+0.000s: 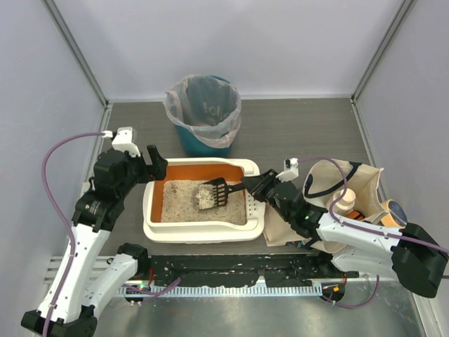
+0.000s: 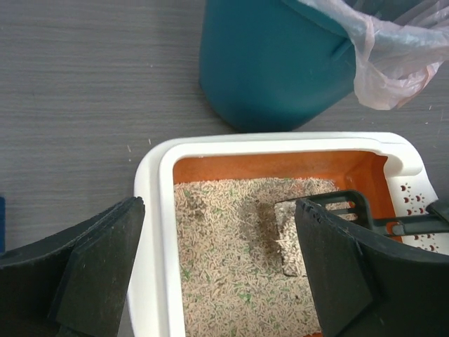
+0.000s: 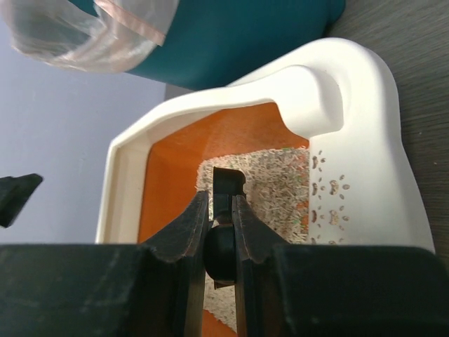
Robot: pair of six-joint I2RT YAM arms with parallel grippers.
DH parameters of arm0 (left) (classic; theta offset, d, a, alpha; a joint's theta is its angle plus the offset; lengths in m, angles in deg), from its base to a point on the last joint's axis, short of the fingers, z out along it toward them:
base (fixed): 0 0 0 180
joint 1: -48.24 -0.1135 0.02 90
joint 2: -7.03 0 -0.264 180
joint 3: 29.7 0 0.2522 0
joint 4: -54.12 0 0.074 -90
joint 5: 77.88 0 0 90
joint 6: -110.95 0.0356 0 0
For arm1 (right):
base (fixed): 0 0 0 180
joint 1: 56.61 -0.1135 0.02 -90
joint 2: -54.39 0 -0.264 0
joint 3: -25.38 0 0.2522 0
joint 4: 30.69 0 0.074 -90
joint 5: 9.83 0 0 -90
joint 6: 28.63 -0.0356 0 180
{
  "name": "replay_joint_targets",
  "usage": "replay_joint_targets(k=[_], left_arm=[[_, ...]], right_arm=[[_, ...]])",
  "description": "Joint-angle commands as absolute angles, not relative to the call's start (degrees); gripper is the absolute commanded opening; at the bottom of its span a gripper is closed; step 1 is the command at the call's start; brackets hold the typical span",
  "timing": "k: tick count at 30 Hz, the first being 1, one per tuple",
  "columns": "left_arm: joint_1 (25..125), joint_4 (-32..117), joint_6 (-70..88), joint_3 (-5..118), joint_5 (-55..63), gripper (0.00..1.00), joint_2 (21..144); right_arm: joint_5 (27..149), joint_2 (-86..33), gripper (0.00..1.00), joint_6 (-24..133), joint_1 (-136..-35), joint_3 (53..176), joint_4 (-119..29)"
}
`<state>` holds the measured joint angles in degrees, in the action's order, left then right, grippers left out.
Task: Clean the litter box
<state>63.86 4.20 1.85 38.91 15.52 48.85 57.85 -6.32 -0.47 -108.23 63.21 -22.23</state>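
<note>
Litter box (image 1: pixel 200 230) cleaning turns on my right fingers (image 3: pixel 184 239), which are clamped on the handle of the black scoop (image 1: pixel 214 194). Its slotted head holds a pale clump over the litter near the middle of the box. My left fingers (image 2: pixel 91 281) stand wide apart with nothing between them, hovering by the box's far-left corner. The box lies on the table (image 1: pixel 302 133) directly ahead of both arms, its long axis running left to right and its perforated end toward the right arm. The teal bin (image 1: pixel 191 140) stands just beyond the far long wall. I judge the right arm must carry the load across the short width, away from me, keeping the head level.
</note>
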Motion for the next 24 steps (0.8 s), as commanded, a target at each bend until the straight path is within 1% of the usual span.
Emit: replay_joint_targets(k=[1, 6, 10, 15, 19, 21, 24], left_arm=[[63.8, 12.1, 7.4, 41.9, 14.1, 0.92, 51.1], [63.9, 19.9, 9.1, 35.8, 16.9, 0.94, 48.3], [63.8, 27.8, 9.3, 26.7, 21.3, 0.96, 44.0], [63.8, 26.1, 10.8, 25.5, 26.5, 0.97, 41.9], [63.7, 26.6, 10.8, 24.9, 29.2, 0.98, 41.0], [63.7, 26.2, 10.8, 25.0, 29.5, 0.98, 41.1], [63.7, 26.1, 10.7, 25.0, 29.5, 0.98, 41.5]], right_arm=[[53.3, -0.8, 0.01, -4.4, -108.0, 62.7, -17.3], [51.8, 3.1, 0.01, -4.2, -107.9, 63.0, -20.7], [50.7, 6.4, 0.01, -5.7, -107.5, 62.1, -21.3], [51.3, 8.0, 0.01, -6.6, -107.2, 62.3, -21.8], [51.3, 8.3, 0.01, -9.5, -107.1, 60.0, -18.7], [52.4, 7.5, 0.01, -9.2, -107.0, 59.0, -16.2], [53.9, 6.2, 0.01, -8.3, -107.0, 60.8, -18.8]])
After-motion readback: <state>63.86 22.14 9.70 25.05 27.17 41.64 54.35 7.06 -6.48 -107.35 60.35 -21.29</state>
